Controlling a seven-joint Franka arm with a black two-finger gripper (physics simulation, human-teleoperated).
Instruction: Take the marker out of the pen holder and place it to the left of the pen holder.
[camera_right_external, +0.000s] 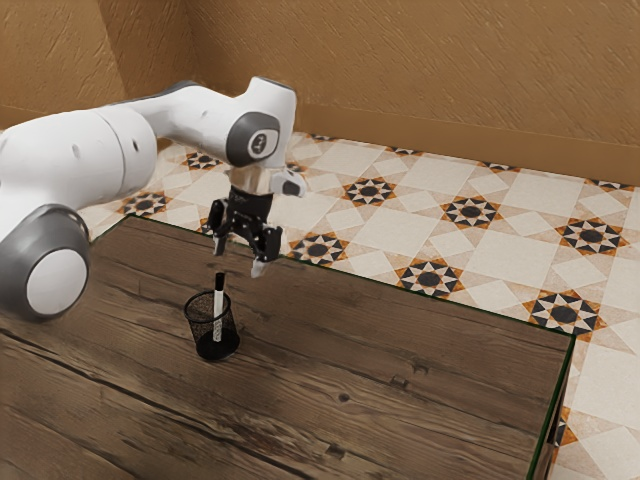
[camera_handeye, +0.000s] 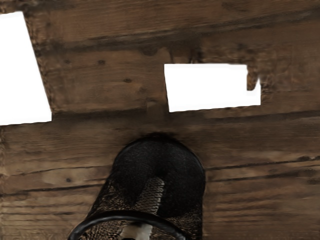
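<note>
We see one container, a black wire-mesh pen holder (camera_right_external: 201, 326) with a round rim, standing upright on a dark brown wooden plank desk (camera_right_external: 400, 400). In it we find the task's item, a slim marker with a white barrel and a black upper end (camera_right_external: 218, 310). The marker stands nearly upright; its black end rises above the rim, while its lower part lies behind the mesh, through which we can still make it out. In the wrist view we look down past the rim into the pen holder, with the pale barrel inside it.

Around these, we note two flat white patches, a larger one (camera_handeye: 22, 75) and a smaller rectangular one (camera_handeye: 207, 87) with a notched corner, both seen against the planks in the wrist view. Beyond the desk we observe a cream tiled floor (camera_right_external: 510, 265) with black and orange star motifs, and a rough ochre wall (camera_right_external: 450, 80). The mesh and rim encircle the marker's lower part, leaving its top exposed.

We see the black two-finger end effector (camera_right_external: 240, 256) above the desk, pointing downward near the marker's top and apart from it. Its fingers stand wide, with an empty gap between them.
</note>
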